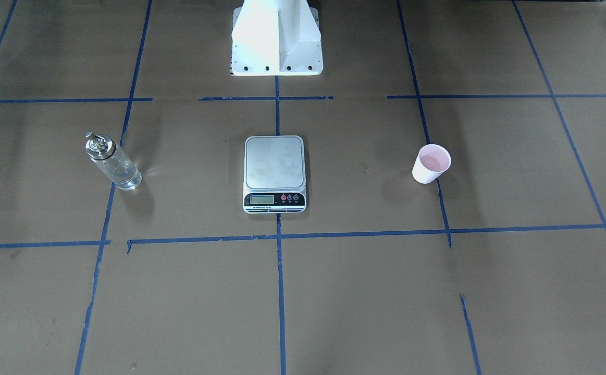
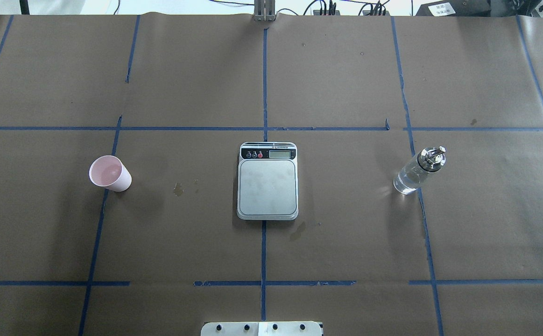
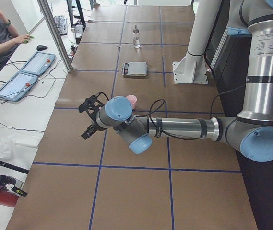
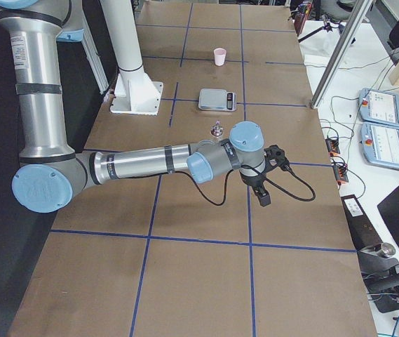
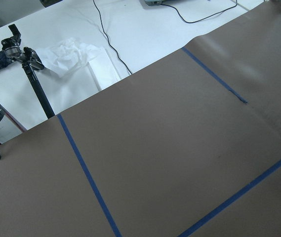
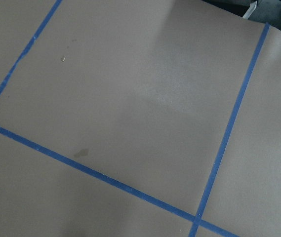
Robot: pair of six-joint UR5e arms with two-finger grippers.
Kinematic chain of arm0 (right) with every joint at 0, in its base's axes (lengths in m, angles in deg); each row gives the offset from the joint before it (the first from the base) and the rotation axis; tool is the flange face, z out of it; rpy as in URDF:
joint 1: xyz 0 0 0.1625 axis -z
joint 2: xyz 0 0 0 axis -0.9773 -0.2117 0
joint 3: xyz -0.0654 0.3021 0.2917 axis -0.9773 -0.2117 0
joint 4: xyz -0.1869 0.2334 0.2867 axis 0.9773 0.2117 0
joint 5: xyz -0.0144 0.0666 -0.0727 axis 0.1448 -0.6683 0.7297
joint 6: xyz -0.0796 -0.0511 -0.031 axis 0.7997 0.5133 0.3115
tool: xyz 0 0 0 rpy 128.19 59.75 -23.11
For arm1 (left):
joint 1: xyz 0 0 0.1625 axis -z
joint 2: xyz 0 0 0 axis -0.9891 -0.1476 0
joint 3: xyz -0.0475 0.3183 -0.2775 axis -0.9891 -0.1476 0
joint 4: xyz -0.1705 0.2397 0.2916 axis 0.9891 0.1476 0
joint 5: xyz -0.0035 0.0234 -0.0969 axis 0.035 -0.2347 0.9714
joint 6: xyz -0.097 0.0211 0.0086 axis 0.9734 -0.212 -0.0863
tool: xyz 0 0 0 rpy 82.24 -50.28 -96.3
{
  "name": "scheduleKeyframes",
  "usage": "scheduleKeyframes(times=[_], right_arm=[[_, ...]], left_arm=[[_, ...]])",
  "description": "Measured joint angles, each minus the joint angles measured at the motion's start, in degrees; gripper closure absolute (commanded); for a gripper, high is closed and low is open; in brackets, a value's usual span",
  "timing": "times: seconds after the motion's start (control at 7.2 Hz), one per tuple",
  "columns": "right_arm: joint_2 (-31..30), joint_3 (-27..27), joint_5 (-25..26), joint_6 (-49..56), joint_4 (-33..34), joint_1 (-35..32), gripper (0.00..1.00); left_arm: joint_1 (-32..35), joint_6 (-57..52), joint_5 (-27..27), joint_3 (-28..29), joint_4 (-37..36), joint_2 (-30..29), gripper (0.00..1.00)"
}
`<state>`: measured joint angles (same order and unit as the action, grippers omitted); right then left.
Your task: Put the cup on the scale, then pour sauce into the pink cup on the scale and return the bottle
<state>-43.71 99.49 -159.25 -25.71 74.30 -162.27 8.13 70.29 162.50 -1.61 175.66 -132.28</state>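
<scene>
Overhead, the scale [image 2: 267, 186] sits mid-frame on my desk [image 2: 346, 242], the pink cup [image 2: 110, 173] upright at centre left, the glass bottle [image 2: 418, 171] at centre right, each well apart. My left claw [image 3: 88, 118] and right claw [image 4: 268, 177] show only side-on; both are open.

One camera looks down from behind my shoulders, another faces me across the brown paper-covered worktop [image 2: 346, 233]; both hold the flat white steel-topped scale [image 2: 267, 186] centred. Two watch from its ends; my wrist cameras sit close over its paper.
</scene>
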Motion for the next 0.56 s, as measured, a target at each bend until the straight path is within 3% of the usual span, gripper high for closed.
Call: scheduleKeyframes(times=[0.28, 0.56], right_arm=[[-0.43, -0.49, -0.11, -2.58, -2.62, 0.36, 0.0], [-0.48, -0.57, -0.12, -3.23, -2.96, 0.69, 0.0]], left_arm=[[-6.23, 10.69, 0.64, -2.1, 2.49, -0.27, 0.0], [-14.04, 27.22, -4.64, -5.89, 3.95, -0.17, 0.0]])
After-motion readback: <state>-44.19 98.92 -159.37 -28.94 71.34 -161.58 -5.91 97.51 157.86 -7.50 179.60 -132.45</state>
